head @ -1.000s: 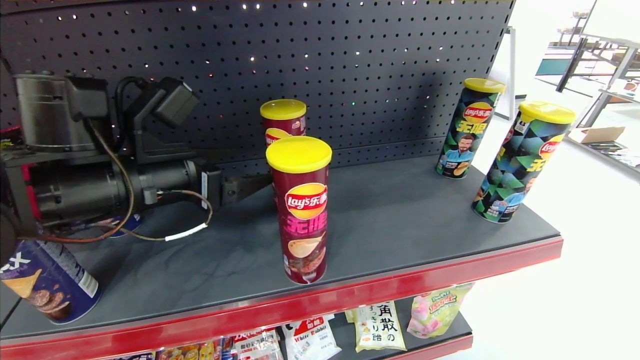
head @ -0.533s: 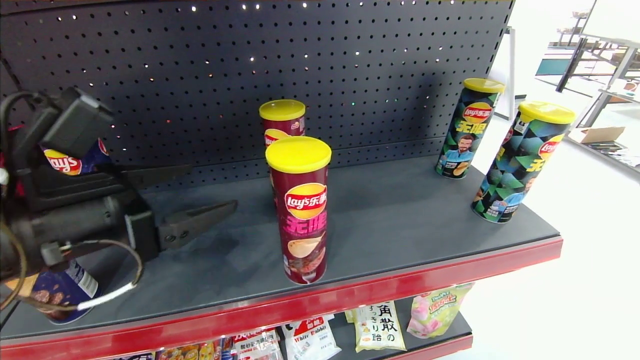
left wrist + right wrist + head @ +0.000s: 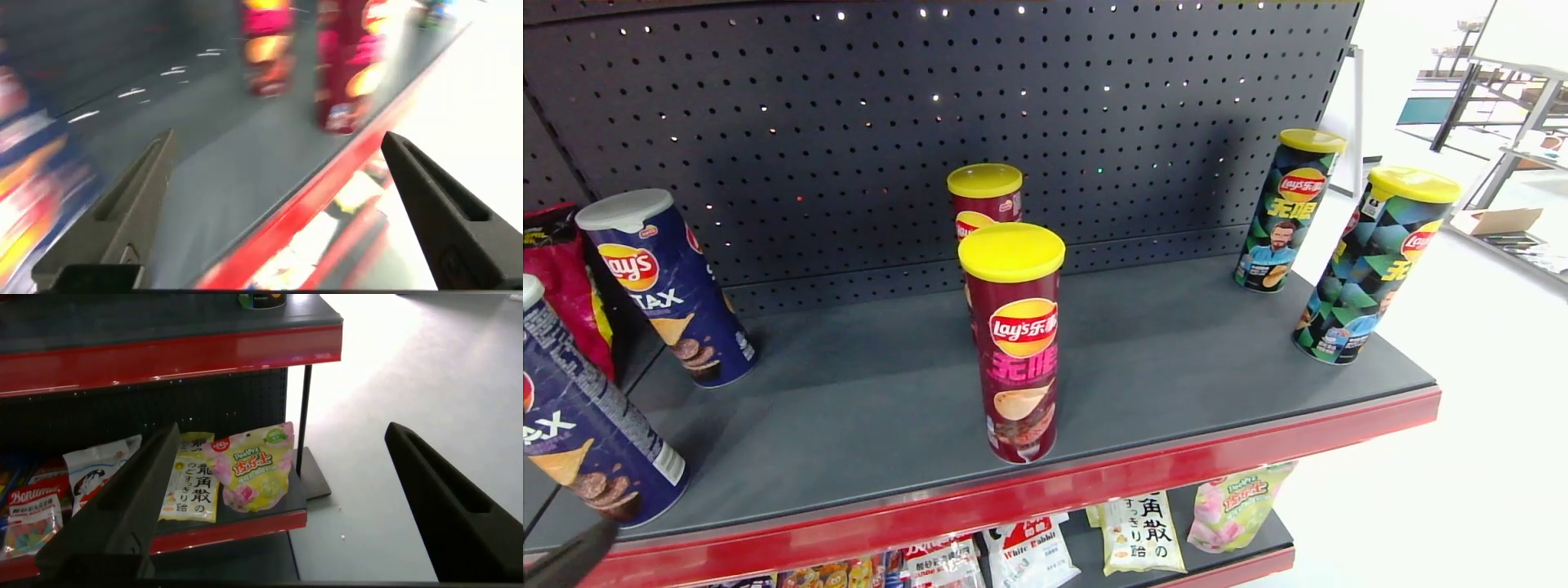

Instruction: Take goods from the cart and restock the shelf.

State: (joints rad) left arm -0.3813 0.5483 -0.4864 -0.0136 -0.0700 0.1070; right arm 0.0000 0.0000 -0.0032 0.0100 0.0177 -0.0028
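The left gripper [image 3: 278, 139] and right gripper [image 3: 283, 429] gape wide, holding nothing. The red can [image 3: 1013, 343] stands at 6 o'clock on the shelf [image 3: 1176, 359], near the edge; a bump could tip it off.

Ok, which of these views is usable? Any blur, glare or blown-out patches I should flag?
Left wrist view: heavy motion smear, the maroon cans streaked, though the left pincer, open, is crisp. Head view: clean, but the floor at right is washed out white, and light pricks through the pegboard holes. Right wrist view: clear, evenly lit, floor bright.
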